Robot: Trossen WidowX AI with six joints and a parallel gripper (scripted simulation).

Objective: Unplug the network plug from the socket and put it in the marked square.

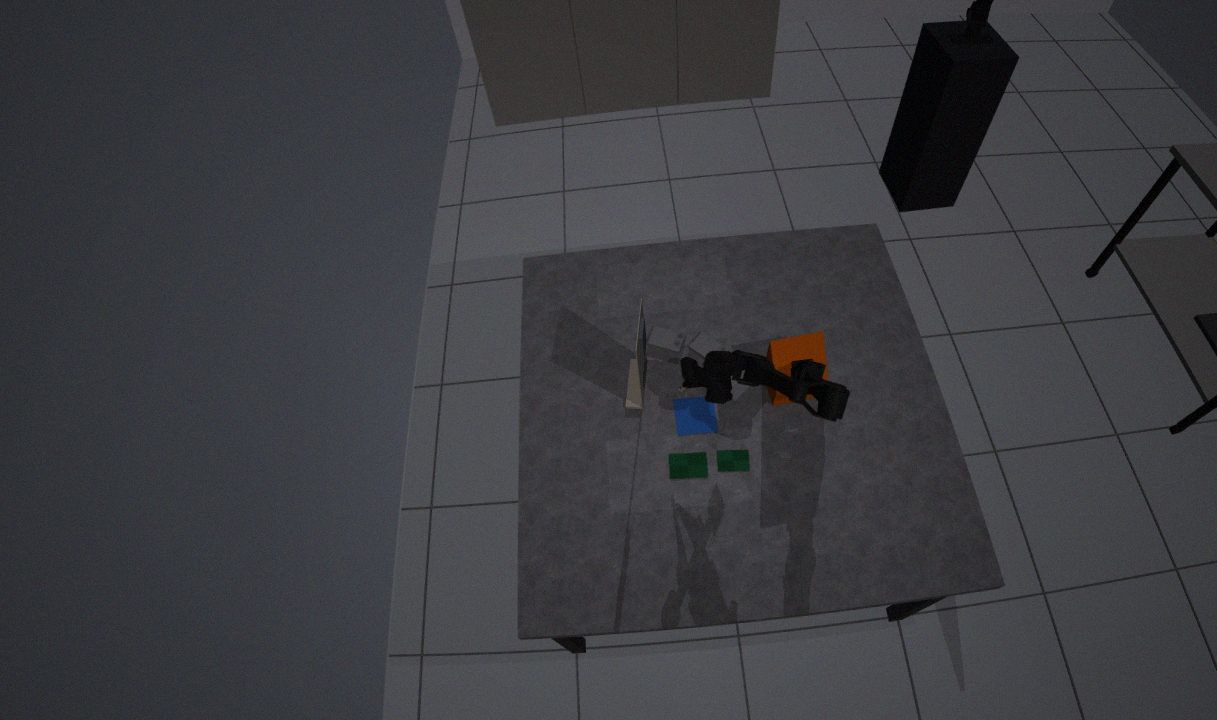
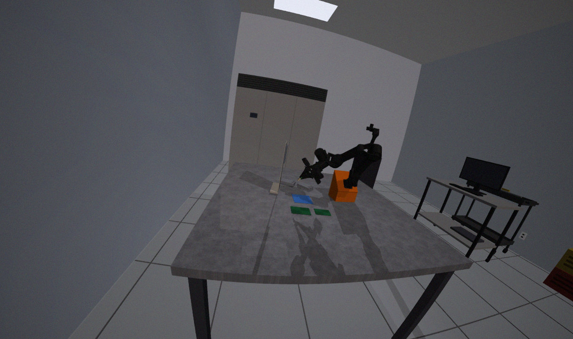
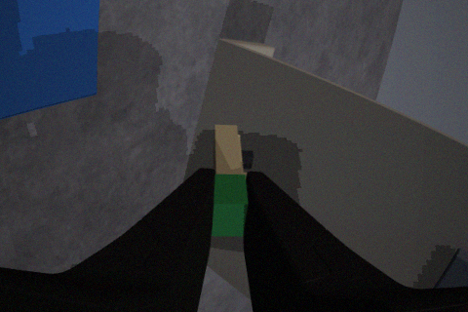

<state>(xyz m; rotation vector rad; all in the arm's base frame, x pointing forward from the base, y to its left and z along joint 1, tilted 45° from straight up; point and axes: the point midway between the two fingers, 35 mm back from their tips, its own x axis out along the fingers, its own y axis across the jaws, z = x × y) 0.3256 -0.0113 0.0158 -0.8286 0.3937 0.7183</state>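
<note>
The gripper (image 3: pixel 229 209) is clamped on the plug (image 3: pixel 229 189), its two black fingers pressed against the green rear part while the tan front end sticks out past the fingertips. In the wrist view the plug's long axis runs straight along the line of the fingers, tan tip leading and aimed down toward the foot of the upright panel (image 3: pixel 338 163). The exterior view shows the gripper (image 2: pixel 302 177) tilted downward, low over the worktop (image 2: pixel 246 236) and just beside the panel (image 2: pixel 284 162), so the plug is out of the socket and carried in the air, pointing at the panel's base strip. The blue marked square (image 1: pixel 694 416) lies near the gripper, on the side toward the worktop's near edge, and two green patches (image 1: pixel 687 464) lie beyond it. The arm (image 1: pixel 764 376) reaches from an orange block (image 1: pixel 800 351) near the middle of the worktop.
</note>
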